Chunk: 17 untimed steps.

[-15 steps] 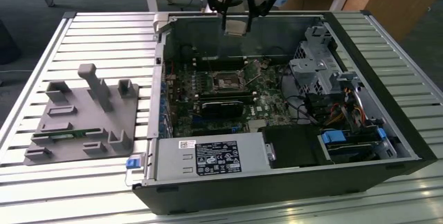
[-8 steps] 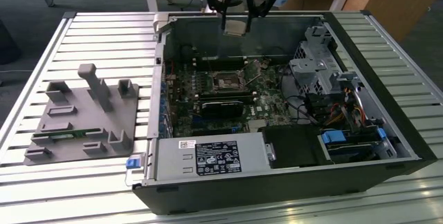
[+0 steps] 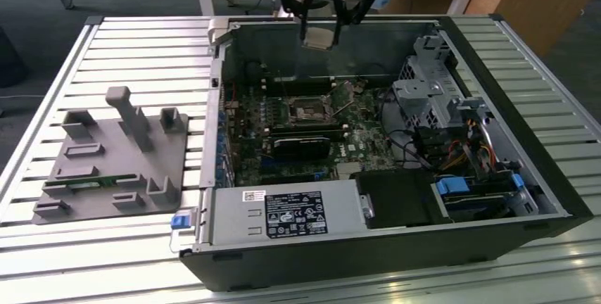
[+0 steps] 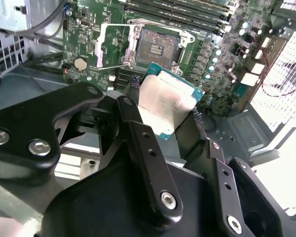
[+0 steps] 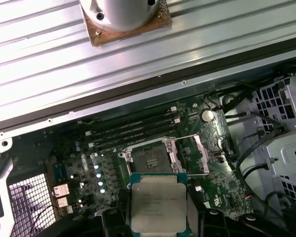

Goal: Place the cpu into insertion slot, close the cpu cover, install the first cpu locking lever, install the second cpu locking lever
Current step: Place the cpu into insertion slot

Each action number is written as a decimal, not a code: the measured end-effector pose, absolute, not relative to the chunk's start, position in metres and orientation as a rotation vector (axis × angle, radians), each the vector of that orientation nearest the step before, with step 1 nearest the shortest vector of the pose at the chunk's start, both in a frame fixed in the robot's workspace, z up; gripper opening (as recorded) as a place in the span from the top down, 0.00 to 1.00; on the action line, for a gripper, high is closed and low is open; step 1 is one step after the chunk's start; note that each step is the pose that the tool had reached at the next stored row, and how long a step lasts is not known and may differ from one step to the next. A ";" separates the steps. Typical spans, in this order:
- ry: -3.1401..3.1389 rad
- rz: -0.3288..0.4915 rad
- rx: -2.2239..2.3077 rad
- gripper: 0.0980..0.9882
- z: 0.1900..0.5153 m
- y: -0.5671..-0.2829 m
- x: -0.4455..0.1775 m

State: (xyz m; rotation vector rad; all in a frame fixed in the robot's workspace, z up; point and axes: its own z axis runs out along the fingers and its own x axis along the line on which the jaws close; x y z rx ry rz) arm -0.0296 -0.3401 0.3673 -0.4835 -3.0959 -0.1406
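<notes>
In the second wrist view, my pincer (image 4: 164, 118) pinches the cpu (image 4: 170, 96); the insertion slot (image 4: 158, 43), upper centre, is empty: no step complete.

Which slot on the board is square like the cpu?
The insertion slot, silver-rimmed with a dark centre; the memory slots beside it are long and narrow.
</notes>
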 end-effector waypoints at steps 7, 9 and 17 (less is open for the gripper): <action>-3.076 -0.139 -0.617 0.50 0.367 -0.340 -0.030; -3.070 -0.139 -0.652 0.50 0.367 -0.340 -0.030; -3.042 -0.137 -0.790 0.50 0.366 -0.340 -0.031</action>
